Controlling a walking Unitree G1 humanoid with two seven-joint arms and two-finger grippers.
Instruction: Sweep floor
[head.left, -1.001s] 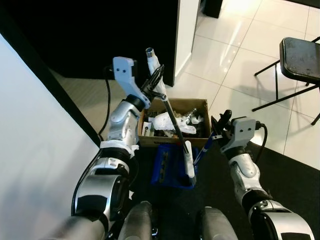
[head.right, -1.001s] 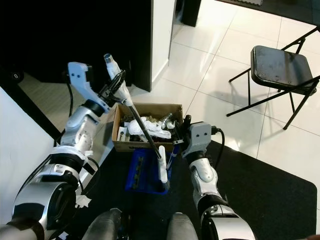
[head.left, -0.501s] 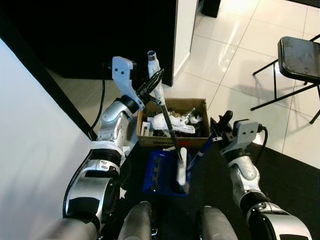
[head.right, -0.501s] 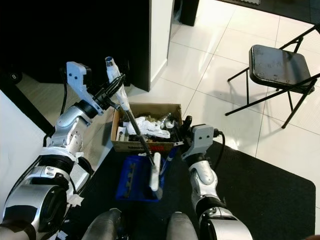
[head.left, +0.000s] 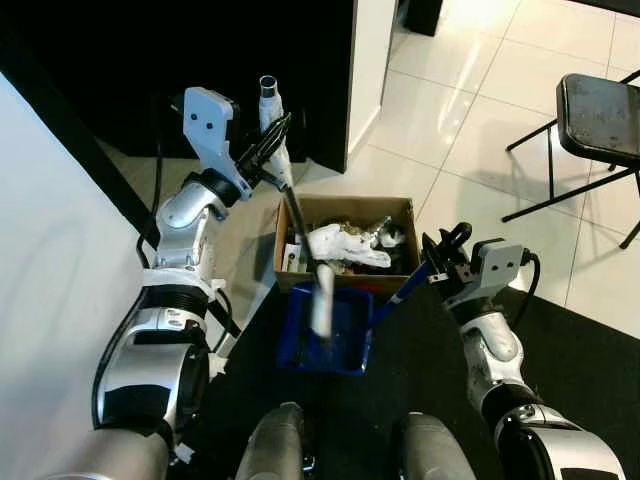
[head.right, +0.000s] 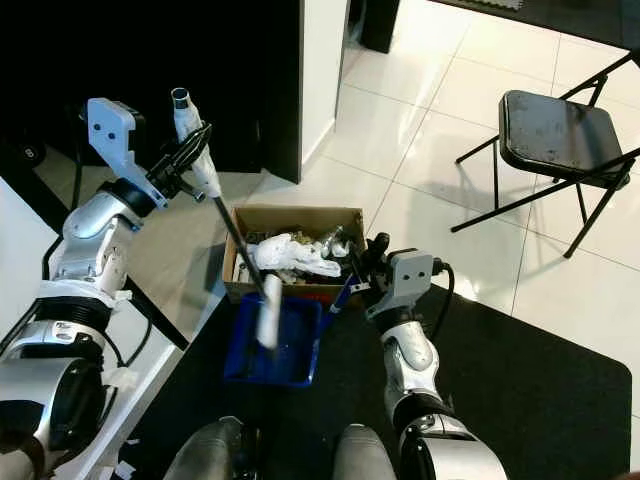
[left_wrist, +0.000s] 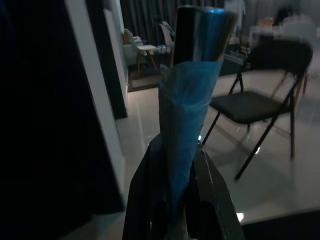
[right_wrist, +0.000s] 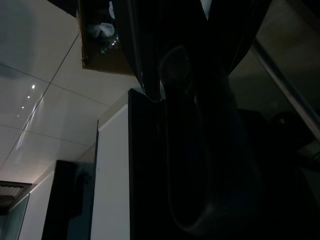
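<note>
Blue dustpan (head.left: 325, 328), brown box (head.left: 345, 210), black chair (head.left: 600, 115), white tiled floor (head.left: 460, 110), black mat (head.left: 580, 340).

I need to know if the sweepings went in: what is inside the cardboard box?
The cardboard box holds a heap of crumpled white paper and small dark and shiny scraps. What lies beneath that heap, and the box's bottom, is covered and cannot be seen.

An indoor room, likely a home or office space. The floor (head.left: 470, 90) is glossy white tile reflecting ceiling lights, with a black mat (head.left: 580, 340) laid over part of it. A black folding chair (head.left: 598, 115) stands on the tile. A white wall corner (head.left: 372, 60) borders a dark unlit area. A cardboard box (head.left: 345, 245) of clutter sits on the floor.
</note>
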